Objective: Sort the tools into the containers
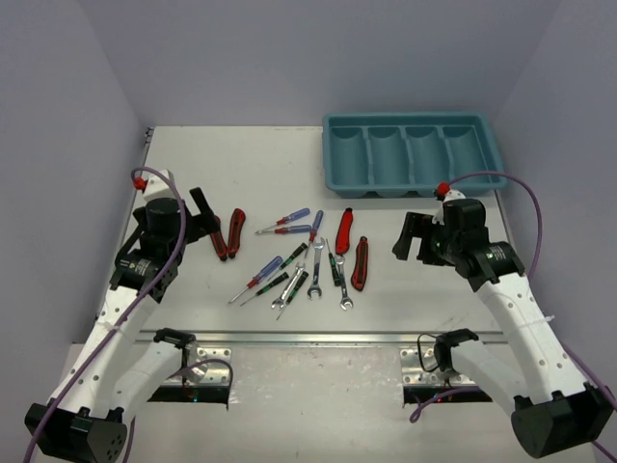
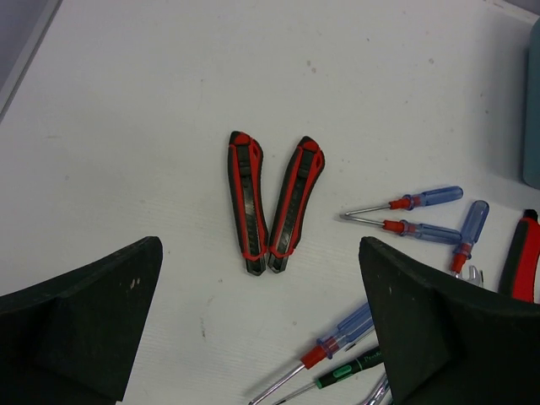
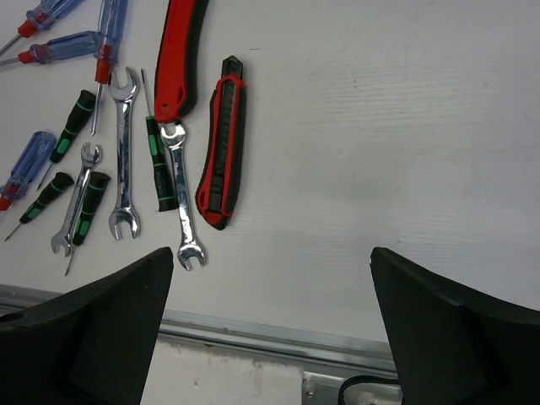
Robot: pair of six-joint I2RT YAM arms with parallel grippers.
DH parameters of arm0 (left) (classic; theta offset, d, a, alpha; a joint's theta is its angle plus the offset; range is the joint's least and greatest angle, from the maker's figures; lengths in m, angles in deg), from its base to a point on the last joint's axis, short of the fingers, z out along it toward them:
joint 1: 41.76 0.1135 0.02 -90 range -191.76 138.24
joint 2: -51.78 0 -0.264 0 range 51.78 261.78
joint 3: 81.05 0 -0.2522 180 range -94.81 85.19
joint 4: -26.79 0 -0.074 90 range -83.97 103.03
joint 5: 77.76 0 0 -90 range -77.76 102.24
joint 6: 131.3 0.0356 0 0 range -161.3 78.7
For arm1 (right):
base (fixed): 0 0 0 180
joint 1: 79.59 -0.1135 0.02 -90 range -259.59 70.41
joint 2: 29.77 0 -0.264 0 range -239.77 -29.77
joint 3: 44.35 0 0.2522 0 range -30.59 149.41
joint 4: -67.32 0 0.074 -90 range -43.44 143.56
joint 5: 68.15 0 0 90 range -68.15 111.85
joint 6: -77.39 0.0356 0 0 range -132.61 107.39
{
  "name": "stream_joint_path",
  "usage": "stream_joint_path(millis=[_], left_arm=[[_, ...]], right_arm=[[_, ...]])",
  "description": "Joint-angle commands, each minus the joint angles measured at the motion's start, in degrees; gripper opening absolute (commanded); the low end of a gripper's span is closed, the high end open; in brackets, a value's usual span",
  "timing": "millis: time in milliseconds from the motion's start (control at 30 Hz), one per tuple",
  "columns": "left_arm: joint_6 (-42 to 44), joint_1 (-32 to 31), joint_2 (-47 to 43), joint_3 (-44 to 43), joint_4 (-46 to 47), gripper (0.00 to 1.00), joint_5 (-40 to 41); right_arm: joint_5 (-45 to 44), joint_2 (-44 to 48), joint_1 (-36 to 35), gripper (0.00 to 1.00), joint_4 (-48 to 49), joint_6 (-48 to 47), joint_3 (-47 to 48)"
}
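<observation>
The teal four-compartment tray (image 1: 415, 121) stands empty at the back right. The tools lie in a loose cluster mid-table. Two red-and-black knives (image 2: 247, 202) lie side by side just ahead of my open, empty left gripper (image 2: 260, 246). Blue-handled screwdrivers (image 2: 422, 200) and a green-black one (image 2: 350, 369) lie to their right. My right gripper (image 3: 272, 257) is open and empty, right of another red-and-black knife (image 3: 221, 143), a redder knife (image 3: 181, 51), three silver wrenches (image 3: 124, 156) and thin green-black screwdrivers (image 3: 158, 164). In the top view the left gripper (image 1: 204, 224) and right gripper (image 1: 413, 236) flank the cluster.
A metal rail (image 1: 328, 338) runs along the table's near edge and also shows in the right wrist view (image 3: 278, 333). Grey walls close in the table at the back and both sides. The tray's edge (image 2: 532, 110) shows at the far right of the left wrist view.
</observation>
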State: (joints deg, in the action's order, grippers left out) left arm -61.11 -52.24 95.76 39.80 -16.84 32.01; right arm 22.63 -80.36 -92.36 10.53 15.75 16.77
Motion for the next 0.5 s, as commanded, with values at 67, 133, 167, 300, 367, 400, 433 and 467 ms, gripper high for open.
stream_joint_path(millis=[67,133,167,300,367,400,433,467], left_arm=[[-0.75,-0.59,-0.9,-0.95,1.08,1.0,1.82],[-0.75,-0.69,-1.01,-0.84,1.31,1.0,1.49],[-0.75,-0.77,-1.0,-0.76,1.39,1.0,1.39],[-0.77,-0.84,-0.85,-0.67,1.83,1.0,0.07],[-0.67,-0.86,-0.82,-0.57,2.1,1.0,-0.91],[-0.67,-0.86,-0.79,-0.54,2.14,1.0,-1.09],[-0.67,-0.86,-0.75,-0.5,2.17,1.0,-1.27],[-0.67,-0.86,-0.75,-0.44,2.24,1.0,-1.37]], right_arm=[[7.21,0.51,0.37,0.99,6.03,2.35,0.07],[9.35,1.0,0.38,0.99,9.08,4.03,-1.59],[10.7,0.81,0.3,0.99,10.16,4.76,-2.12],[17.11,-4.54,-0.19,0.99,15.89,8.35,-3.94],[14.76,-9.44,-3.23,0.99,17.31,9.75,-3.69],[10.8,-11.77,-5.56,0.99,16.82,9.96,-2.79],[6.84,-14.11,-7.89,0.99,16.34,10.17,-1.88],[1.43,-16.15,-11.16,0.99,15.5,10.22,-0.09]])
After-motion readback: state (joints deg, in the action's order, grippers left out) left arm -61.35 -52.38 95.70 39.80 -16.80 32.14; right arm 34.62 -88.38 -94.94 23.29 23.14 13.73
